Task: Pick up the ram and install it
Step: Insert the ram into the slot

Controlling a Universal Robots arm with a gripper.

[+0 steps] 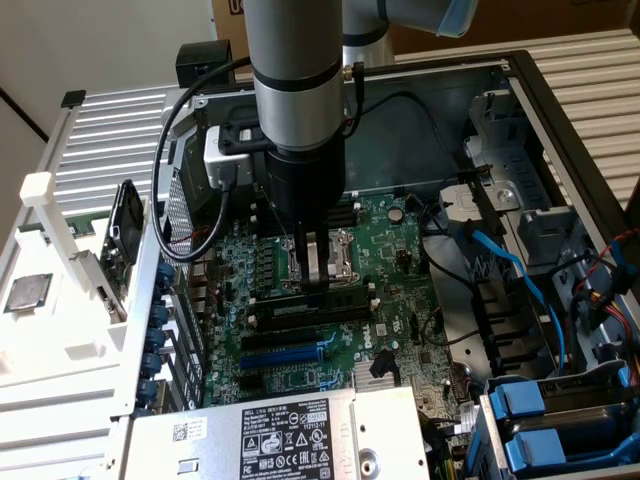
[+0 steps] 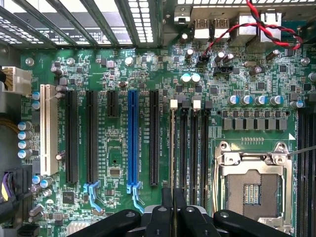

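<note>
The ram (image 1: 350, 292) is a long dark-green stick standing on edge in the memory slot nearest the expansion slots, inside the open computer case. My gripper (image 1: 315, 283) comes straight down on its middle, and the fingers pinch its top edge. In the wrist view the ram (image 2: 173, 148) shows edge-on as a thin line in the first of the black memory slots (image 2: 195, 148). The gripper (image 2: 173, 193) has its two black fingers (image 2: 180, 200) close together on either side of that line. It is shut on the ram.
The open silver processor socket (image 2: 252, 187) lies right beside the memory slots. A blue expansion slot (image 2: 132, 138) and black ones run parallel further off. Blue cables (image 1: 510, 270) and drive bays (image 1: 545, 425) crowd the exterior view's right. A loose processor chip (image 1: 27, 292) rests outside the case.
</note>
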